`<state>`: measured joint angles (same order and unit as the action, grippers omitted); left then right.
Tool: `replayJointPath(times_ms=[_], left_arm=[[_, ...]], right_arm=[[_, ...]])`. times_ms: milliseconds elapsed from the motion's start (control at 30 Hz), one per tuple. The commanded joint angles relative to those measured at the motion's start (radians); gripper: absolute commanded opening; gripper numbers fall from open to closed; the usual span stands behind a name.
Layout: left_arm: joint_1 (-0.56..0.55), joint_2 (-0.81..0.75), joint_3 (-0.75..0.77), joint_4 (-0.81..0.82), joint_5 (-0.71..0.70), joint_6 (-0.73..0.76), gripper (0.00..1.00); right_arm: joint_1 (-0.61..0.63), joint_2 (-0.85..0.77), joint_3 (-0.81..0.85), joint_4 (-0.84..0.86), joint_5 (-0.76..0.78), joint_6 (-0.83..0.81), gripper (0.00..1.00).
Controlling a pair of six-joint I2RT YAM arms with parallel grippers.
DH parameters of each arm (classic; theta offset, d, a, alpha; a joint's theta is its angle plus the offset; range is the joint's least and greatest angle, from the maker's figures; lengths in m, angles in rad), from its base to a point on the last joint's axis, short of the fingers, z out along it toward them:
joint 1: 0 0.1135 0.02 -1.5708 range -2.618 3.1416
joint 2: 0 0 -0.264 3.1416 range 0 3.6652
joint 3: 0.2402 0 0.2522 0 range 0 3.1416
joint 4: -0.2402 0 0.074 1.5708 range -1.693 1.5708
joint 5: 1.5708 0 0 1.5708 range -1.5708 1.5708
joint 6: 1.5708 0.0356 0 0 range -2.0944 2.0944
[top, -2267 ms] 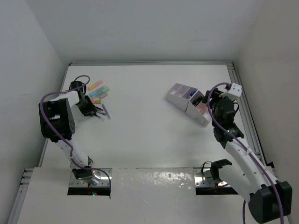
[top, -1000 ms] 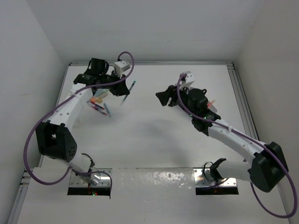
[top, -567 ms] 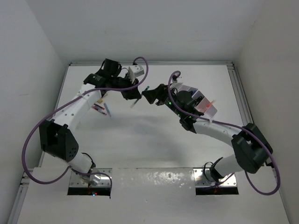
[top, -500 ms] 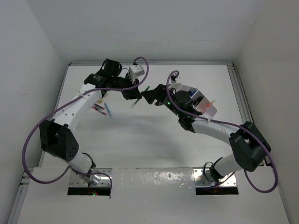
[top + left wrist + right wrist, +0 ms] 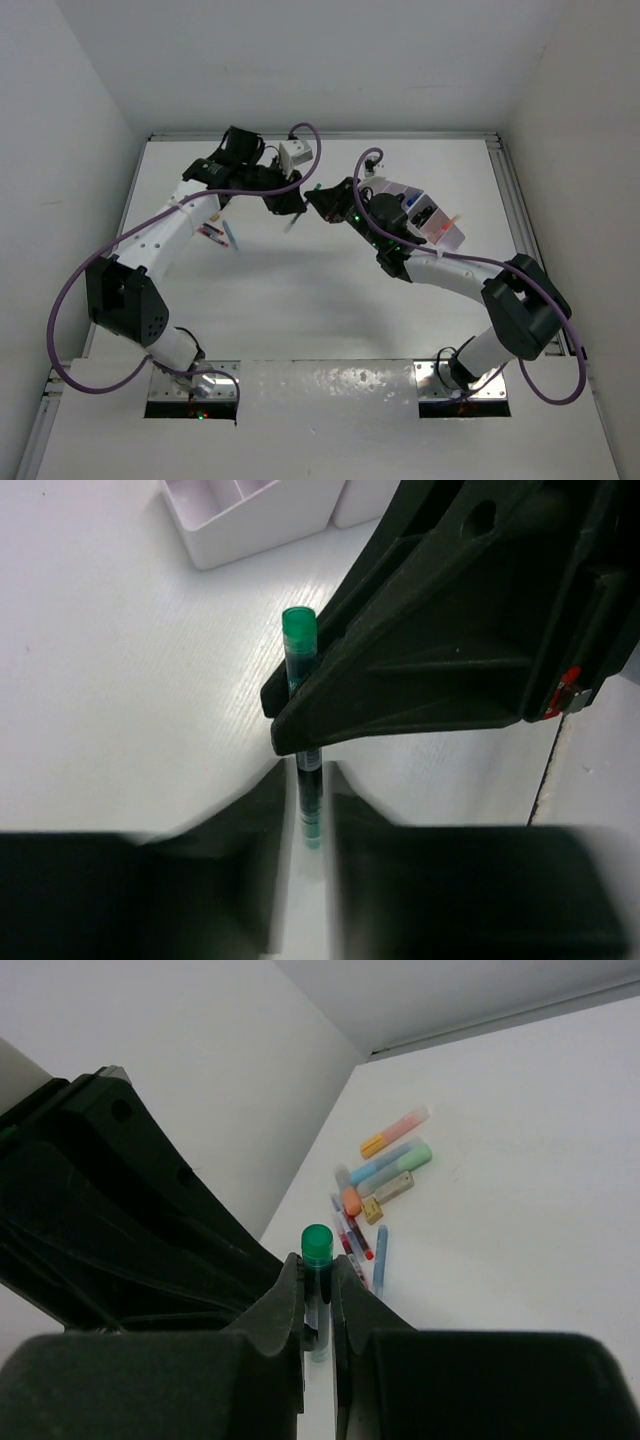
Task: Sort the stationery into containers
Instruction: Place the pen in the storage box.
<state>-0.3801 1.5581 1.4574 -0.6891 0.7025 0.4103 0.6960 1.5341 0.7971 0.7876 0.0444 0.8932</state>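
Note:
A thin green-capped pen (image 5: pixel 297 220) (image 5: pixel 298 630) (image 5: pixel 317 1245) hangs in the air between both arms above the table's far middle. My left gripper (image 5: pixel 291 204) (image 5: pixel 305 782) is shut on its lower end. My right gripper (image 5: pixel 319 200) (image 5: pixel 317 1272) is shut on the same pen just below the green cap. The white and lilac organiser (image 5: pixel 398 198) (image 5: pixel 250 520) stands behind the right arm, with a few items in it. Loose stationery lies at the far left: an orange highlighter (image 5: pixel 393 1131), a green one (image 5: pixel 408 1157), red pens (image 5: pixel 352 1237) and a blue piece (image 5: pixel 380 1252).
The left arm (image 5: pixel 180 215) reaches over the loose pile (image 5: pixel 218 232) and hides part of it. The right arm (image 5: pixel 440 262) stretches across in front of the organiser. White walls close the table in at the left, far and right sides.
The two arms swung from opposite sides to meet over the far middle. In the last half second the right gripper closed on the pen that the left gripper holds.

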Motion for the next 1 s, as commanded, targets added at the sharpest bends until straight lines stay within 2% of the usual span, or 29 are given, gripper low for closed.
replayJointPath(times_ms=[0,67,100,233,300,433,500,600,767,833,967], left_arm=[[-0.014,-0.003,0.003,0.045,0.002,-0.033,0.49],[-0.002,-0.01,0.003,0.043,-0.02,-0.054,0.95],[0.007,-0.013,-0.005,0.043,-0.021,-0.068,1.0],[0.092,-0.041,-0.041,0.065,-0.101,-0.155,1.0],[0.176,-0.056,-0.081,0.072,-0.15,-0.198,1.0],[0.351,-0.084,-0.179,0.105,-0.254,-0.271,1.0],[0.38,-0.096,-0.226,0.111,-0.326,-0.289,1.0],[0.415,-0.115,-0.261,0.125,-0.369,-0.294,0.99],[0.435,-0.127,-0.281,0.137,-0.403,-0.321,0.99],[0.454,-0.125,-0.296,0.146,-0.408,-0.334,0.99],[0.478,-0.11,-0.299,0.148,-0.405,-0.361,0.99]], right_arm=[[-0.01,-0.041,-0.001,0.098,0.017,0.013,0.0],[-0.044,-0.11,-0.039,0.066,0.04,-0.023,0.0],[-0.059,-0.139,-0.053,0.041,0.072,-0.04,0.0],[-0.159,-0.343,-0.125,-0.189,0.175,-0.155,0.0],[-0.208,-0.469,-0.128,-0.288,0.216,-0.219,0.0],[-0.303,-0.629,-0.142,-0.516,0.391,-0.355,0.0],[-0.344,-0.692,-0.166,-0.574,0.516,-0.355,0.0],[-0.377,-0.723,-0.193,-0.616,0.638,-0.37,0.0],[-0.424,-0.686,-0.206,-0.665,0.75,-0.373,0.0],[-0.45,-0.668,-0.234,-0.648,0.738,-0.324,0.0],[-0.483,-0.614,-0.274,-0.585,0.62,-0.248,0.0]])
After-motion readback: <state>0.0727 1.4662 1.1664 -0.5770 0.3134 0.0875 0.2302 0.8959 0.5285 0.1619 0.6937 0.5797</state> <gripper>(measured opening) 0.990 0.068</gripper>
